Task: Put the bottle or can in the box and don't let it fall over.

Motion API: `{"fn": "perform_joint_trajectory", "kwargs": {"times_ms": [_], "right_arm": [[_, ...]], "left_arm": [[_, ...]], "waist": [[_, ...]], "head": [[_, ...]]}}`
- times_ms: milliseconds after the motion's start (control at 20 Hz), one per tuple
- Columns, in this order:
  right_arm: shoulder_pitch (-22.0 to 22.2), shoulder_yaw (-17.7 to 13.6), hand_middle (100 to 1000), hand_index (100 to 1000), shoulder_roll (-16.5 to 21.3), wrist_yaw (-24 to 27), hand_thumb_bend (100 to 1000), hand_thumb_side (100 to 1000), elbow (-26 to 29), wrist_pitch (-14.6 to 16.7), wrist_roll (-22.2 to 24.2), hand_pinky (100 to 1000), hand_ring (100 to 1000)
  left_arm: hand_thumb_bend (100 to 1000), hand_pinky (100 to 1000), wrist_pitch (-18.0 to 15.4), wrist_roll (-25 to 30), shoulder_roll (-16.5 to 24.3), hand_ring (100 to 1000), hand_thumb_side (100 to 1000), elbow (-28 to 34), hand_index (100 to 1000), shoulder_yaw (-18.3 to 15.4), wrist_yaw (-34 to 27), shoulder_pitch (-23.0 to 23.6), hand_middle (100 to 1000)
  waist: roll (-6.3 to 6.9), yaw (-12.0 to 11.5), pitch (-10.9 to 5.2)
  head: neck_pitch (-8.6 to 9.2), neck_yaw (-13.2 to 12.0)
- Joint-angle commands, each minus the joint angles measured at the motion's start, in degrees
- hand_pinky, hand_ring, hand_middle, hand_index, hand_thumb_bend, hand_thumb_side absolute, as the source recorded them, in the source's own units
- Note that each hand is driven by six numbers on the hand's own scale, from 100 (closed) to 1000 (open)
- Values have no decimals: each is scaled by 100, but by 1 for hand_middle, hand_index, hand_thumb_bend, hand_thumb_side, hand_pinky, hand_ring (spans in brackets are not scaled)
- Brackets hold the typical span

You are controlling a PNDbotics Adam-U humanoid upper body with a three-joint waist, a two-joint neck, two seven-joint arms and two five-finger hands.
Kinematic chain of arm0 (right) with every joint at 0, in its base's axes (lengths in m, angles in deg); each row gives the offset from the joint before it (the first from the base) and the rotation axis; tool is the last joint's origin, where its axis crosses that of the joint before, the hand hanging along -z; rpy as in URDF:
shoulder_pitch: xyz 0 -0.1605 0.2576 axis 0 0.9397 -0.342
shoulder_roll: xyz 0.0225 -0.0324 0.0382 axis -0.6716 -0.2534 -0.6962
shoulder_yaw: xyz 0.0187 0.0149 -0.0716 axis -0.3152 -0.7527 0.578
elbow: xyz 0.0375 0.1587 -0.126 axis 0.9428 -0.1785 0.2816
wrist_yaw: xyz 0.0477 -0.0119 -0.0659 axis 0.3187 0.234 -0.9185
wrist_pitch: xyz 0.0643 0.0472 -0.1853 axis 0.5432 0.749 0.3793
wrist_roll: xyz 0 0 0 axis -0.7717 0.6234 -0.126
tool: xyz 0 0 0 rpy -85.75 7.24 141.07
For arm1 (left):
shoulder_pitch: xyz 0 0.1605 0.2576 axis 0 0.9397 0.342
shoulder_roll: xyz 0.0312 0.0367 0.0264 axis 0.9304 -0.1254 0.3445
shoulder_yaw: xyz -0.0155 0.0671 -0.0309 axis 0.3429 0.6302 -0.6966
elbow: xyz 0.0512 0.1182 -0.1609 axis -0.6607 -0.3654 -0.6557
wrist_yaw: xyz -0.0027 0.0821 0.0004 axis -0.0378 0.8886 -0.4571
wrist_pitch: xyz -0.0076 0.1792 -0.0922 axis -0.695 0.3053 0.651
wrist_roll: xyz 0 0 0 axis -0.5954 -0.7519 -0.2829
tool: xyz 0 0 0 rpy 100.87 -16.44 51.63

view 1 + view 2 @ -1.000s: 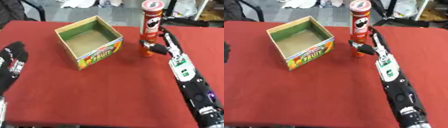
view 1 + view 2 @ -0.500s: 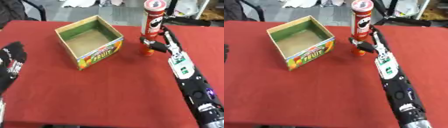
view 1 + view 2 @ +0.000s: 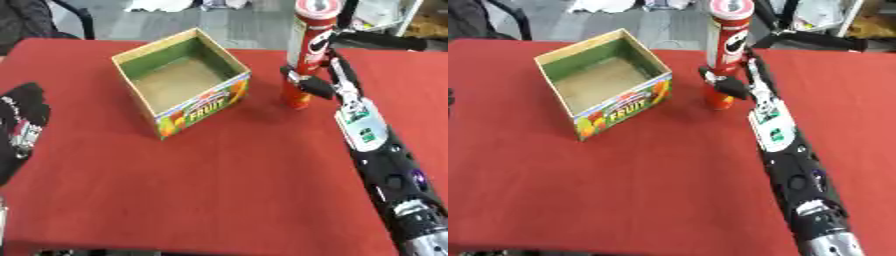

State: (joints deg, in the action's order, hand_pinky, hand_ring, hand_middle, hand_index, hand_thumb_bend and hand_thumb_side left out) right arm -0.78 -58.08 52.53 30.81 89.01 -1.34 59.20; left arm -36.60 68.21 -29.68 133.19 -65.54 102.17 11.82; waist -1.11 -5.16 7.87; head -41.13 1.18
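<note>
1. Robot's right hand (image 3: pixel 308 84), reaching up from the lower right of the frame, had its fingers open around the middle of a tall red can (image 3: pixel 306 52) in the upper right of centre.
2. The can stood upright on the red tablecloth (image 3: pixel 219 180), just right of the open cardboard box (image 3: pixel 182 80); its base looked to be on or barely off the cloth, though which could not be told.
3. The box, printed with "FRUIT" on its near side, sat empty in the upper middle, turned at an angle to the table edge.
4. The left hand (image 3: pixel 19 131) rested at the left edge of the frame, well apart from the box; whether its fingers were spread or curled could not be told.
5. Risk, as judged: the can is tall, so it could tip at the top as it is carried across.
6. Its base could also catch the box's near wall, or the can could topple if released before it stood flat on the box floor.
</note>
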Motion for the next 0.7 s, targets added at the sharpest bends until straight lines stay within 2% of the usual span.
{"fn": "perform_joint_trajectory", "kwargs": {"times_ms": [50,700], "right_arm": [[-175,-65,956,1000,148,91,550,466,-13,-29,-92,970,906],[-304,-184,941,1000,138,424,528,458,-239,-184,-527,966,904]], "left_arm": [[478,903,-10,26,64,842,801,123,893,5,-36,-89,792],[479,903,-2,28,53,841,801,127,893,10,-44,-111,790]], "waist": [[12,-24,-56],[-8,-119,-41]], "head": [[85,39],[138,102]]}}
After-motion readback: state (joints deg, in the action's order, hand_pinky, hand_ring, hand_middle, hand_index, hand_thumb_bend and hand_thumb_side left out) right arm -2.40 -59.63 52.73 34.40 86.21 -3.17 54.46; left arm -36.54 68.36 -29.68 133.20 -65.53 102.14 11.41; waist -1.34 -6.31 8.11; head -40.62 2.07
